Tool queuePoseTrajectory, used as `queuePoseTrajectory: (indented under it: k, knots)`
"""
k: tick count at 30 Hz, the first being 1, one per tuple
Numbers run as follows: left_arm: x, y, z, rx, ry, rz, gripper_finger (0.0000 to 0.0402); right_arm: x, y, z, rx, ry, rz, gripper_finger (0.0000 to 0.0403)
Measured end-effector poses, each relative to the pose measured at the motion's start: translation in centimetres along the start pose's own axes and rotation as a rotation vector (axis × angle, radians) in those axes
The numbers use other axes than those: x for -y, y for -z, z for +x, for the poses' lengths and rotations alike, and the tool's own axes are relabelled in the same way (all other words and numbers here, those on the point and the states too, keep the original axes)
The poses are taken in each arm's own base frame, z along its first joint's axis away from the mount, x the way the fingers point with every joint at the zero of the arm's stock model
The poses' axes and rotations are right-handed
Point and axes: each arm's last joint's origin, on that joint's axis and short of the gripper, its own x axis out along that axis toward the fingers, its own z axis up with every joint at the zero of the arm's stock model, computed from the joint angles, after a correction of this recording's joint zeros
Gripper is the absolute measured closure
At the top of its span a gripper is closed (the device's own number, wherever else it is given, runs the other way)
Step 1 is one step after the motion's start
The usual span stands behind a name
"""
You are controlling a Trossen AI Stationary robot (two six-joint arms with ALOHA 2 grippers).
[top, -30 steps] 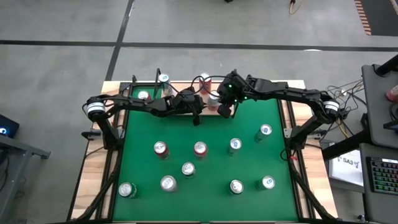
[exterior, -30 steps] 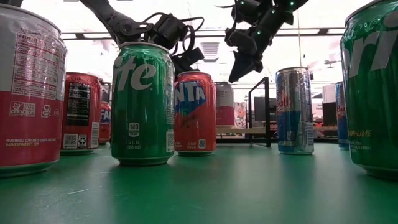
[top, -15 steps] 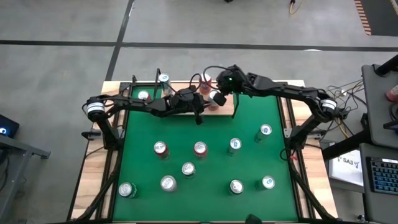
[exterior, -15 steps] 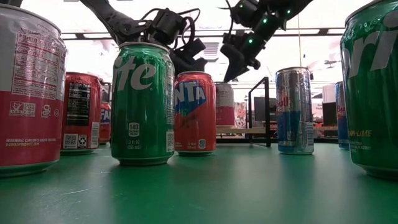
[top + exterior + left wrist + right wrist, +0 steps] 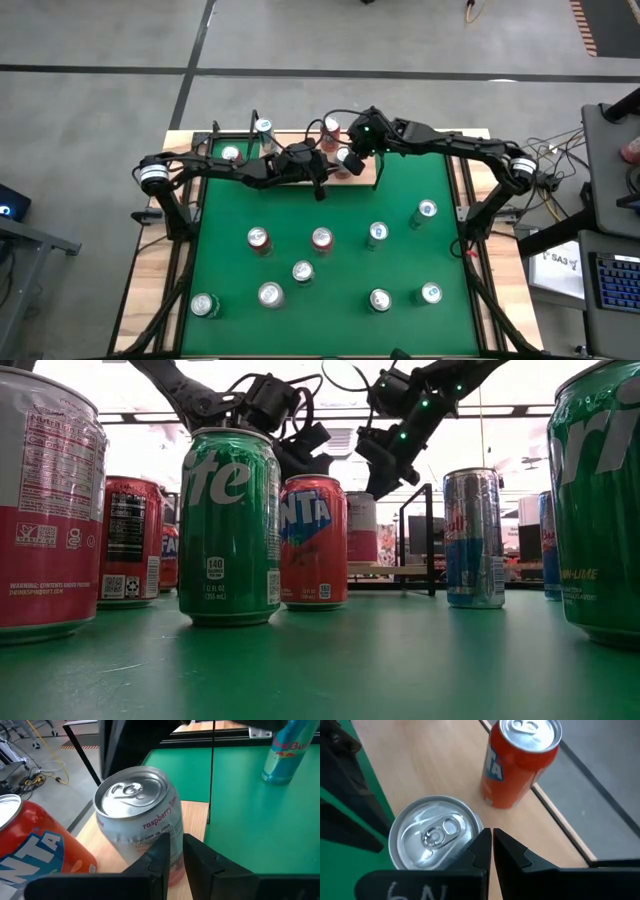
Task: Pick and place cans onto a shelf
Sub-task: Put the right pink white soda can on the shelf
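Note:
A silver-white can (image 5: 137,815) stands upright on its base on the light-wood shelf (image 5: 420,765) at the table's far edge. An orange can (image 5: 520,760) stands beside it. My left gripper (image 5: 176,842) is shut and points slanting down at the silver-white can's side from the table's left. My right gripper (image 5: 491,837) is shut and hovers beside the same can's top (image 5: 432,832), coming from the right. In the high view both grippers meet at this can (image 5: 345,157). One more can stands on the shelf's left part. My left gripper has one fingertip (image 5: 162,847) in front of the silver-white can's side wall (image 5: 150,837), low on the label; whether it touches, I cannot tell. My right gripper has its shut fingertips (image 5: 482,842) right next to the can's top rim (image 5: 470,827), slanting down from above; whether they touch, I cannot tell.
Several cans stand upright on the green table (image 5: 400,180), among them a red one (image 5: 321,238) and a blue one (image 5: 427,210). Thin black wire uprights (image 5: 212,770) rise at the shelf's end. Bare green lies between the shelf and the cans.
My right gripper has gone toward the table's far edge and a little left, from over the green to the silver-white can on the shelf, tipping as it went. My left gripper has stayed in place and tipped slightly. Both have stayed shut.

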Motion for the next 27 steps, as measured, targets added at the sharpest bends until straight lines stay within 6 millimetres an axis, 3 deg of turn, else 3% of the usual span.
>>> queuePoseTrajectory:
  k: [10, 27]
  knots:
    - [-0.3, 0.6, 0.0, -0.078, -0.097, 0.048, 0.0365, -0.5, 0.1, -1.4, -0.016, -0.03, 0.023, 0.039]
    - [-0.6, 0.5, 0.0, -0.069, -0.137, 0.056, 0.0365, -1.4, 0.6, -1.7, -0.061, -0.034, 0.083, 0.039]
